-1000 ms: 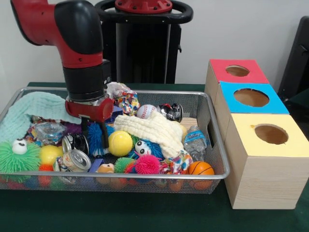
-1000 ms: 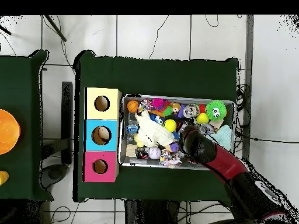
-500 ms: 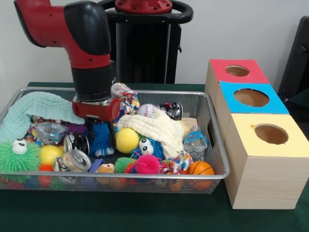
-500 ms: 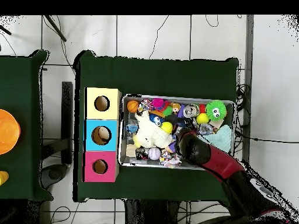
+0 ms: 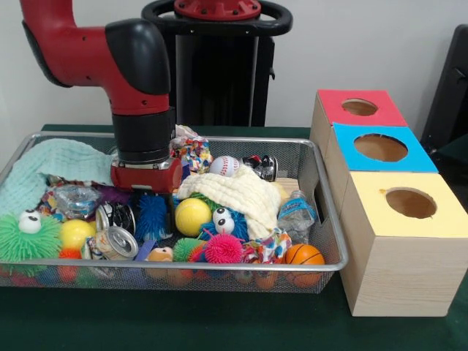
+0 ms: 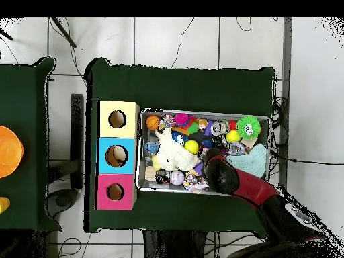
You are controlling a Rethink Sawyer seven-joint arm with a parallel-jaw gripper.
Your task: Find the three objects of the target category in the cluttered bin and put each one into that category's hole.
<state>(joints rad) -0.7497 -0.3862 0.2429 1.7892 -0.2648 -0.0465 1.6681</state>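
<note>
At the wire bin's (image 5: 322, 269) near rim lie a small basketball (image 5: 303, 255), a pink spiky ball (image 5: 223, 248) and a tin can (image 5: 113, 242). Behind them a yellow ball (image 5: 192, 216) sits beside a cream cloth (image 5: 234, 194). Farther back the gripper (image 5: 157, 197) hangs over the clutter, its fingers open; yellow (image 5: 409, 205), blue (image 5: 380, 148) and red (image 5: 360, 107) hole boxes stand beside the bin.

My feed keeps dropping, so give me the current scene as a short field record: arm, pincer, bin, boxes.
arm: reaches down into the wire bin, over its left-middle in the front view
pincer: low among the clutter, above the blue spiky toy; open
nearby: yellow ball, cream cloth, baseball
boxes: red box, blue box, yellow box in a row beside the bin, one round hole each
holes: something pale visible inside the blue one
</note>
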